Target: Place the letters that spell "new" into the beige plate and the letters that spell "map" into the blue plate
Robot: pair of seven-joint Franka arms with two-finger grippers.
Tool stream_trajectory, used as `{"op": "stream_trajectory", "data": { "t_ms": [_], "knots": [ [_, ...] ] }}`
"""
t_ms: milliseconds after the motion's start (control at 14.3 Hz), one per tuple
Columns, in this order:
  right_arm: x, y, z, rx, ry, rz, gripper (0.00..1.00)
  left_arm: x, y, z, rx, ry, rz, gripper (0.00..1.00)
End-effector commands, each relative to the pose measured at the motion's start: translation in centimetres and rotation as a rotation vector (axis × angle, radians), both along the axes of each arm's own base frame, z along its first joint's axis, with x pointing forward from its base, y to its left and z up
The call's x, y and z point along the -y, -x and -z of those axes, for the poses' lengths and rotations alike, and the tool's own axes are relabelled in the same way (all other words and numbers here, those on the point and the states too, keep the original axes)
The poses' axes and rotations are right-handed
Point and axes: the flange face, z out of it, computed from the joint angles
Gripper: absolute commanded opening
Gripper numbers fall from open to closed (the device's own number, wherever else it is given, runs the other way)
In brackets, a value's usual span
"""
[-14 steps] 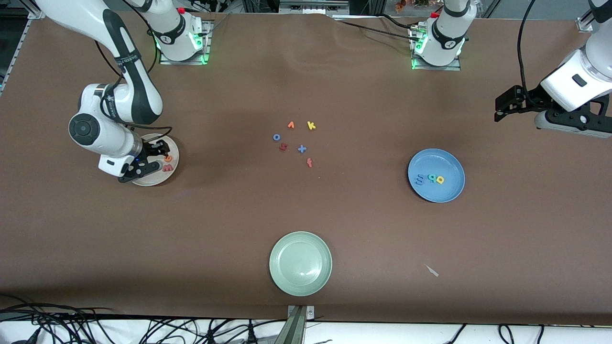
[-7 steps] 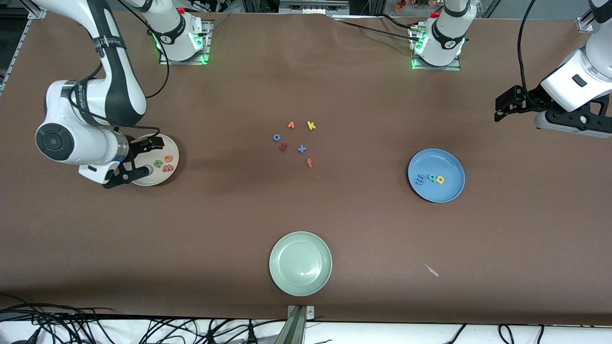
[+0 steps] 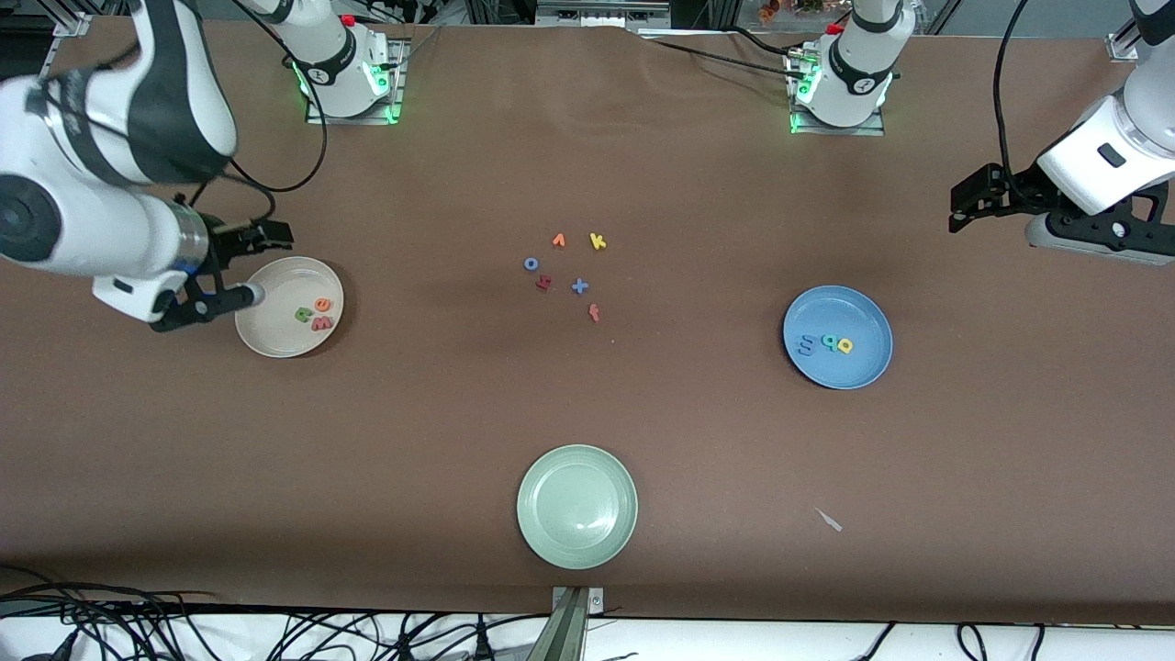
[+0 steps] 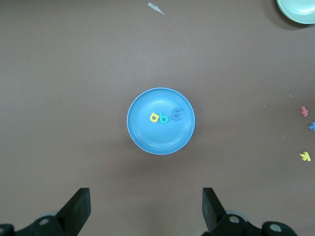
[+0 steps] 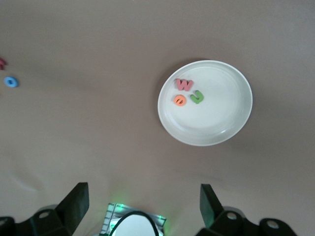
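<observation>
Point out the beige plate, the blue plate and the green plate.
beige plate (image 3: 266, 321): front view, on its bare inner surface.
blue plate (image 3: 858, 317): front view, on a bare part beside the letters.
green plate (image 3: 576, 507): front view, on its centre.

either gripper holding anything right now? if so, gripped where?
Nothing held. The right gripper is up by the beige plate, jaws open and empty; the left gripper waits at its end of the table, jaws open, empty.

Robotics lab: brown-covered table, arm bases bolted on with green status LEDs, loose cables along the edge.
</observation>
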Motion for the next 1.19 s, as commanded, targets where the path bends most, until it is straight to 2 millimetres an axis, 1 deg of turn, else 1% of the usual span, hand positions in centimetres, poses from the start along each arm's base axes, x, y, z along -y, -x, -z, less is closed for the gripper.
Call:
{"op": "stream_trajectory", "data": {
  "t_ms": [0,70,140,210,280,350,560,840,910,1120],
  "knots": [
    [1.2,2.7,-4.7,0.057,0.011,0.016,1.00,-0.1,-0.3,-0.5,-0.008,0.014,0.000,1.00],
    [1.6,3.2,-6.1,0.071,0.048,0.017,1.00,0.0,-0.2,-0.5,-0.009,0.014,0.001,1.00],
    [1.7,3.4,-7.0,0.095,0.062,0.061,1.00,0.0,-0.2,-0.5,-0.010,0.015,0.001,1.00],
    [2.1,3.4,-7.9,0.112,0.075,0.131,1.00,0.0,-0.2,-0.5,-0.011,0.014,0.001,1.00],
    [3.0,3.3,-9.5,0.150,0.084,0.229,1.00,0.0,-0.2,-0.5,-0.014,0.013,0.001,1.00],
    [3.3,3.4,-10.1,0.162,0.082,0.287,1.00,0.0,-0.2,-0.5,-0.016,0.013,0.002,1.00],
    [3.3,3.7,-10.8,0.174,0.085,0.299,1.00,0.0,-0.2,-0.5,-0.014,0.013,0.002,1.00],
    [4.6,3.5,-10.6,0.174,0.077,0.280,1.00,0.0,-0.2,-0.5,-0.016,0.013,0.002,1.00],
    [5.3,3.4,-10.7,0.178,0.080,0.291,1.00,0.0,-0.2,-0.5,-0.016,0.013,0.002,1.00],
    [5.7,3.3,-10.5,0.177,0.075,0.301,1.00,0.2,-0.1,-0.5,-0.017,0.013,0.005,1.00]
  ]
}}
